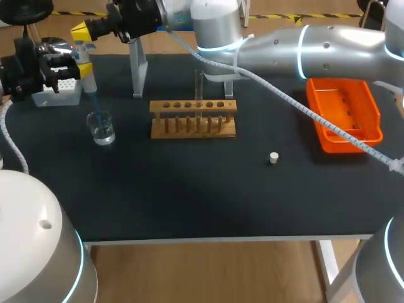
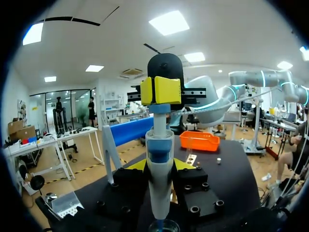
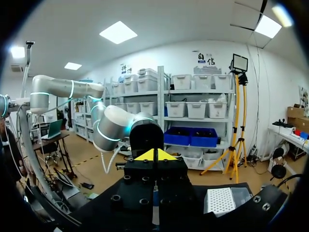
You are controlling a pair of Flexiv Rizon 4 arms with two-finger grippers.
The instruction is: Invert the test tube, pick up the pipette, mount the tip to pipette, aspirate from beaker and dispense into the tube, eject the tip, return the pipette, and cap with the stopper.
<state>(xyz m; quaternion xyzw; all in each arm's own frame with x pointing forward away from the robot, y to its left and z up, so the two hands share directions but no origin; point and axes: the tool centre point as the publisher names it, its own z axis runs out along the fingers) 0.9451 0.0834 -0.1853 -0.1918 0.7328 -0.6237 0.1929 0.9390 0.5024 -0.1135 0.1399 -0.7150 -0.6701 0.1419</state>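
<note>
Nearest to us on the black table [image 1: 189,202] lies the small pale stopper [image 1: 273,158], round and short, all by itself on the right of the middle. Farther back on the left stands the beaker [image 1: 101,128]. It is a clear glass with a little water in it.

In the middle is the wooden rack [image 1: 193,118], brown, with a row of round holes on top. The test tube [image 1: 199,91], thin and clear, stands up in one of the holes. On the right sits an orange plastic tray [image 1: 344,113] with low walls. A white ribbed cable [image 1: 303,104] hangs from our right arm and runs across in front of the tray.

At the far left is a white tip box [image 1: 57,88] full of tiny holes. A grey stand [image 1: 137,69] rises between the box and the rack.

The pipette [image 1: 87,72] stands straight up over the beaker, white and blue. Its thin blue tip [image 1: 95,104] points down into the glass. Our left claw [image 2: 161,166] grips the pipette's body from both sides. Our right arm reaches all the way over from the right, above the rack. Our right claw [image 2: 161,90] has its yellow tips squeezed together, and it sits right on the top of the pipette.
</note>
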